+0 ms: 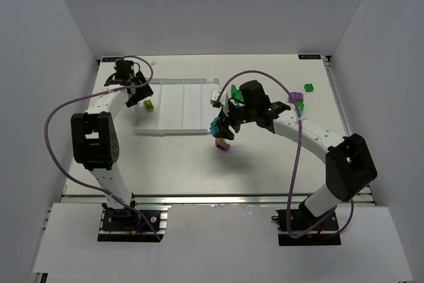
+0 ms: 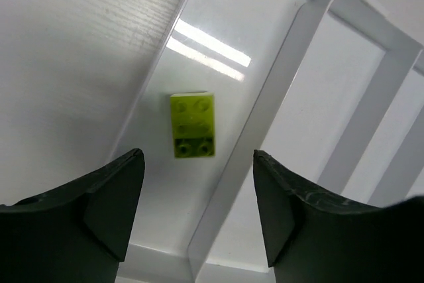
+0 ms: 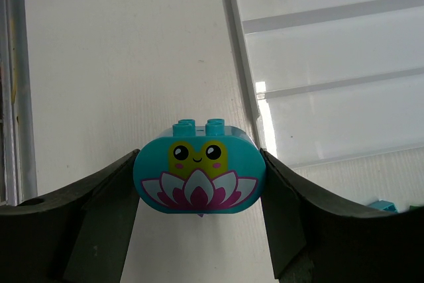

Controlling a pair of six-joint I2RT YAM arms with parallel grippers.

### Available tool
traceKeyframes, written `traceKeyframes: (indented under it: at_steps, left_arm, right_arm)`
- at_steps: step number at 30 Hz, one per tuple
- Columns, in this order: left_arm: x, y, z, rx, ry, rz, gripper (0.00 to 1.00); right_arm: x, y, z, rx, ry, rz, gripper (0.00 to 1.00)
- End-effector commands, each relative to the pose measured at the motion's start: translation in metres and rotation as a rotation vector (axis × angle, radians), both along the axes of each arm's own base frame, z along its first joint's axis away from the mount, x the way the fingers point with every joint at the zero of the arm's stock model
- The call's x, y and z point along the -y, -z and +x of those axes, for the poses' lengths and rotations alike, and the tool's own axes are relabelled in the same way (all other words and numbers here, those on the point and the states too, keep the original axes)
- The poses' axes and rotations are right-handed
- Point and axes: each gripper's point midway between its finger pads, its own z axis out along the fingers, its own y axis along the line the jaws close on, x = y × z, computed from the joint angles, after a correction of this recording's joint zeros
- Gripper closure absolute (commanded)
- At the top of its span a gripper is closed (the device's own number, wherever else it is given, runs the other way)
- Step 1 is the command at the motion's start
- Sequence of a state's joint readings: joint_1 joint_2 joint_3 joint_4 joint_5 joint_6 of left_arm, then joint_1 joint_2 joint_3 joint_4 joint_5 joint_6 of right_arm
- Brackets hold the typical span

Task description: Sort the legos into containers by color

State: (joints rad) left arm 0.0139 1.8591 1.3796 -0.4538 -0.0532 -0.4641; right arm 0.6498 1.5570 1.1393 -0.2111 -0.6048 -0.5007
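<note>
**Left fingers** [image 2: 106, 210]: spread apart, nothing held. Hung over the leftmost lane of the tray [image 2: 278, 97].

**Yellow-green brick** [image 2: 193, 126]: laid flat on the floor of that lane, below the open fingers and touching neither. Judged sorted.

**Right fingers** [image 3: 99, 230]: closed on a teal brick [image 3: 199, 164], which is gripped by its two rounded ends, printed face toward the wrist camera. It is carried above the bench [image 1: 165, 164], just off the tray's near right corner.

**Purple brick** [image 1: 222, 145]: on the bench, directly under the carried brick.

**Green brick** [image 1: 309, 87] and a small purple-and-green cluster [image 1: 297, 101]: on the bench at far right, unsorted.

**Hazards noted:**
- The teal brick is pinched on curved faces, so it could be twisted or squeezed out in transit.
- A drop from height could send it over a low ridge into the wrong lane.
- The yellow-green lane could be mistaken for a free one.
- If the left arm is not withdrawn, the two arms could meet over the tray.
- A low carry could knock the purple brick away.
</note>
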Motion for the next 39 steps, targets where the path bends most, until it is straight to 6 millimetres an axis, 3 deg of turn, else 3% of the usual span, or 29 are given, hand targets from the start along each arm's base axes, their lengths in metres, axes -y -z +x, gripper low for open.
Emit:
traceKeyframes:
  at_steps: [1, 4, 9, 11, 12, 13, 14, 15, 16, 17, 18, 19, 20, 21, 22, 23, 24, 26, 27, 30, 36, 37, 39]
  left_arm:
    - [-0.004, -0.048, 0.011, 0.094, 0.008, 0.020, 0.23]
    - [0.001, -0.065, 0.010, 0.133, 0.024, 0.005, 0.18]
    - [0.006, -0.078, -0.004, 0.140, 0.036, -0.017, 0.20]
    - [0.009, -0.084, -0.015, 0.169, 0.021, -0.046, 0.30]
    - [0.017, -0.084, -0.035, 0.180, 0.044, -0.088, 0.37]
    - [0.020, -0.089, -0.040, 0.216, 0.045, -0.107, 0.54]
    - [0.033, -0.089, -0.081, 0.251, 0.048, -0.184, 0.72]
    - [0.033, -0.104, -0.084, 0.292, 0.043, -0.191, 0.73]
    - [0.038, -0.090, -0.101, 0.265, 0.052, -0.215, 0.74]
    - [0.040, -0.090, -0.111, 0.272, 0.053, -0.232, 0.68]
    - [0.042, -0.092, -0.119, 0.284, 0.058, -0.241, 0.62]
    - [0.044, -0.091, -0.129, 0.283, 0.058, -0.252, 0.54]
    - [0.047, -0.095, -0.143, 0.306, 0.070, -0.263, 0.48]
    - [0.059, -0.097, -0.152, 0.308, 0.103, -0.279, 0.39]
    - [0.059, -0.095, -0.161, 0.299, 0.100, -0.283, 0.37]
    - [0.059, -0.098, -0.171, 0.319, 0.095, -0.292, 0.35]
    - [0.060, -0.099, -0.177, 0.323, 0.092, -0.297, 0.34]
    - [0.060, -0.104, -0.188, 0.351, 0.085, -0.313, 0.33]
    - [0.061, -0.095, -0.191, 0.327, 0.080, -0.317, 0.33]
    - [0.060, -0.096, -0.202, 0.340, 0.063, -0.327, 0.32]
    - [0.061, -0.102, -0.212, 0.355, 0.049, -0.348, 0.28]
    - [0.061, -0.105, -0.214, 0.360, 0.052, -0.350, 0.26]
    - [0.064, -0.110, -0.216, 0.372, 0.066, -0.361, 0.20]
  right_arm:
    - [-0.004, -0.015, 0.007, 0.039, -0.007, 0.020, 1.00]
    - [-0.004, -0.014, 0.009, 0.039, -0.006, 0.019, 1.00]
    - [-0.010, -0.015, 0.017, 0.049, -0.005, 0.020, 1.00]
    - [-0.016, -0.018, 0.024, 0.052, 0.005, 0.033, 1.00]
    - [-0.027, -0.022, 0.036, 0.068, 0.023, 0.054, 1.00]
    - [-0.031, -0.024, 0.045, 0.051, 0.069, 0.057, 1.00]
    - [-0.058, -0.027, 0.071, 0.026, 0.099, 0.054, 1.00]
    - [-0.060, -0.005, 0.070, -0.034, 0.108, 0.022, 1.00]
    - [-0.072, -0.025, 0.083, -0.011, 0.124, 0.052, 1.00]
    - [-0.079, -0.023, 0.089, -0.036, 0.133, 0.050, 1.00]
    - [-0.090, -0.005, 0.093, -0.073, 0.133, 0.026, 1.00]
    - [-0.095, -0.003, 0.100, -0.073, 0.154, 0.020, 1.00]
    - [-0.105, -0.017, 0.109, -0.052, 0.161, 0.040, 1.00]
    - [-0.114, 0.000, 0.112, -0.081, 0.171, 0.022, 0.99]
    - [-0.119, 0.002, 0.117, -0.084, 0.188, 0.022, 0.97]
    - [-0.128, -0.009, 0.124, -0.070, 0.191, 0.053, 0.96]
    - [-0.135, 0.004, 0.128, -0.096, 0.204, 0.048, 0.95]
    - [-0.144, 0.007, 0.140, -0.086, 0.238, 0.063, 0.94]
    - [-0.154, 0.006, 0.146, -0.070, 0.240, 0.085, 0.94]
    - [-0.171, 0.005, 0.154, -0.061, 0.258, 0.128, 0.92]
    - [-0.184, 0.030, 0.162, -0.045, 0.302, 0.125, 0.70]
    - [-0.185, 0.032, 0.163, -0.041, 0.311, 0.122, 0.60]
    - [-0.184, 0.043, 0.165, -0.039, 0.316, 0.106, 0.49]
